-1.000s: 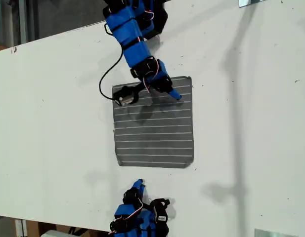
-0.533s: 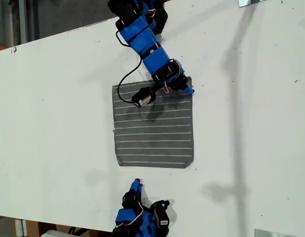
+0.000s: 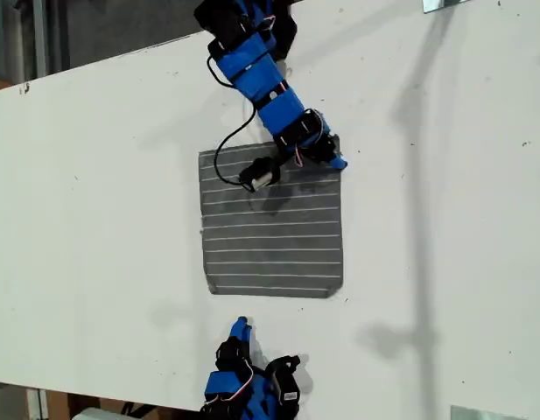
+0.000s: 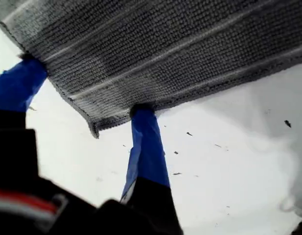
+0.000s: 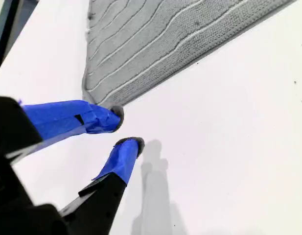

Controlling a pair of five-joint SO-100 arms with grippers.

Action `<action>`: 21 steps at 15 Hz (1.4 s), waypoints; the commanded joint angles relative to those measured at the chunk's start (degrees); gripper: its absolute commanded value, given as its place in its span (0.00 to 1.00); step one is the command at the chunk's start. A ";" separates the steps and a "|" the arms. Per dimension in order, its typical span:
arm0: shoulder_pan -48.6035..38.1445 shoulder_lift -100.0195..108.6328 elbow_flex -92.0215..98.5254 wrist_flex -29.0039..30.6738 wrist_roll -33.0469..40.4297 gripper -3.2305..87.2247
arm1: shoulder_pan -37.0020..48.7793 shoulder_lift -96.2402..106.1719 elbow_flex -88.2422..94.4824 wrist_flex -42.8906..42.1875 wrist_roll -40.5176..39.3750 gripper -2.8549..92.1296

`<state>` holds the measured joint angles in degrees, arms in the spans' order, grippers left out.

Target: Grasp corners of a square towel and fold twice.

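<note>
The towel lay flat and unfolded on the white counter, near the middle of the exterior view, all four corners still down. Its corner at the exterior view's upper right was where the change happened: my first pincer, which a second earlier had hung over the towel's upper edge further toward that view's left, had swung across and come down onto this corner. In the first wrist view the two blue fingers were spread, one at the hem beside the corner tip and the other further along the adjoining edge, so the cloth sat between them without being pinched yet. I judged this to be the approach for the first fold, with the closing move still to come. My second pincer had barely shifted; it waited above bare counter just off the towel's lower-left corner as the exterior view showed it, its fingers slightly apart and holding nothing. The towel itself had not moved between the pictures.
</note>
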<state>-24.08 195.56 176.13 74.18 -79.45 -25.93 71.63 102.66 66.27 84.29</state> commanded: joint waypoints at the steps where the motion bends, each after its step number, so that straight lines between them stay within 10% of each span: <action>1: -0.44 0.18 -0.26 0.26 -0.79 0.13 | 0.18 -0.62 2.90 -5.80 0.44 0.34; 4: -0.09 0.00 -0.26 0.18 -1.32 0.13 | -0.26 0.97 4.31 -7.73 1.14 0.03; 8: 8.88 -20.04 -9.76 -4.83 -8.00 0.11 | -0.53 2.29 4.31 -7.56 1.23 0.03; 13: 28.04 -97.56 -74.27 2.20 -8.35 0.16 | -0.44 3.78 4.31 -7.65 0.26 0.03; 21: 36.74 -112.24 -82.09 -6.59 -12.74 0.20 | -0.62 -0.70 -3.69 -6.06 -3.60 0.03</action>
<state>11.25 83.14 96.86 68.99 -91.76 -26.02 71.72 100.02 59.94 81.39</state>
